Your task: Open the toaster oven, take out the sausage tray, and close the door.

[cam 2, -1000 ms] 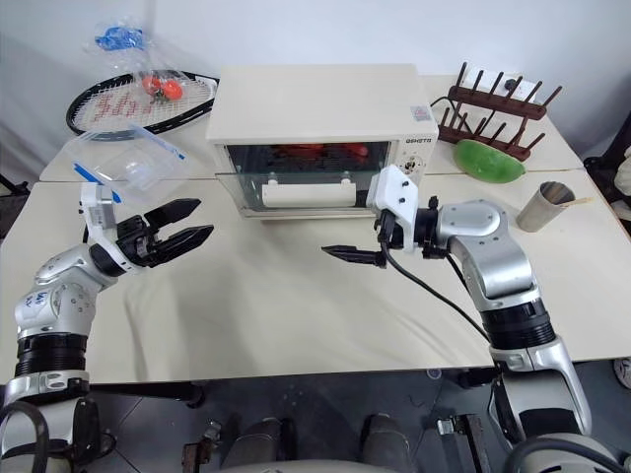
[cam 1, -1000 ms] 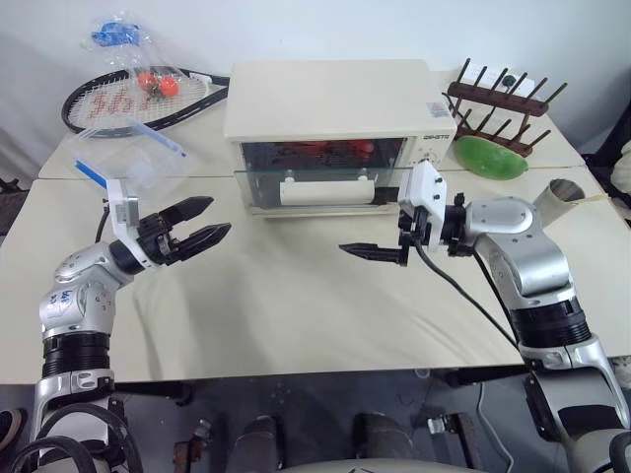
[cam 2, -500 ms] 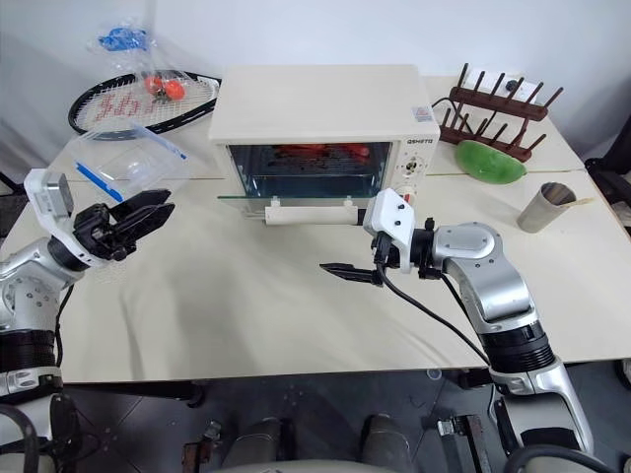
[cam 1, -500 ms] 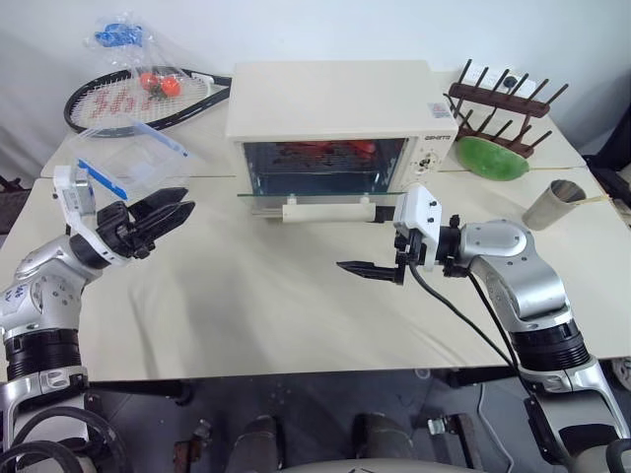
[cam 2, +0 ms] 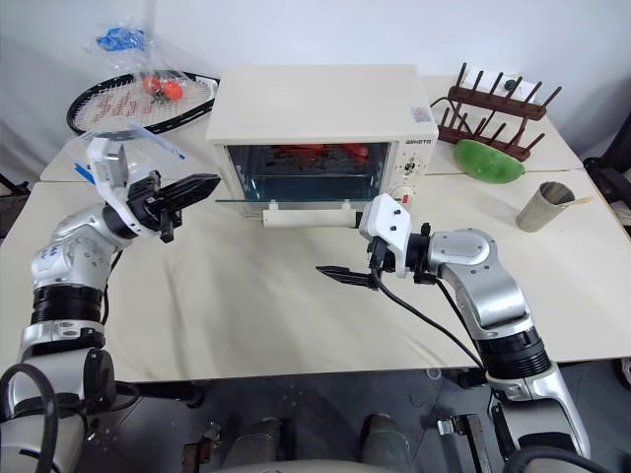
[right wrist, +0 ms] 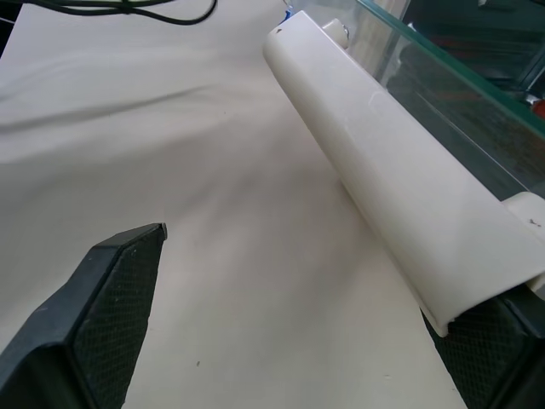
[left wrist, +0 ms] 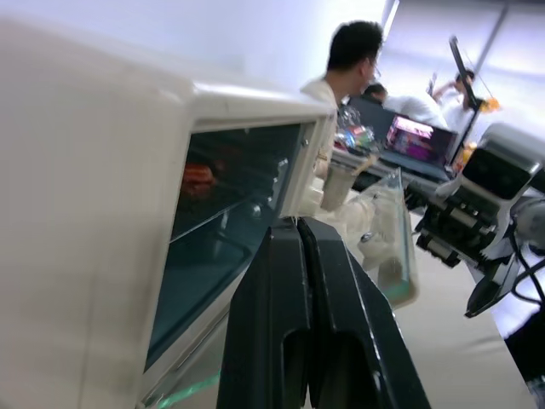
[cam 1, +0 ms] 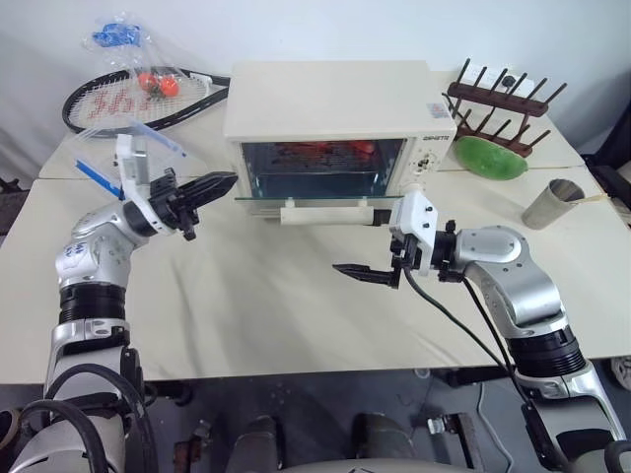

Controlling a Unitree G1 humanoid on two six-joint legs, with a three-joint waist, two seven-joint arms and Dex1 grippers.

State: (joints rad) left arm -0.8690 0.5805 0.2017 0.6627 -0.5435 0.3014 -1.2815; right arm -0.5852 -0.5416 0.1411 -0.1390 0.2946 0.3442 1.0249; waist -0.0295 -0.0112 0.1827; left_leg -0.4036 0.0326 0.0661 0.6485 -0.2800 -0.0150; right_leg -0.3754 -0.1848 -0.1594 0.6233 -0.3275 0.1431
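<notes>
Our left gripper (cam 1: 229,180) is pinched together beside the door (cam 1: 315,197); our right gripper (cam 1: 367,273) gapes below its handle (cam 1: 326,213).

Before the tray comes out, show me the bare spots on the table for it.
The widest bare stretch of table runs between the left pincer and right pincer, in front of the open door. It is crowded behind: racket and clear box left of the toaster oven, rack and cup to its right.
</notes>
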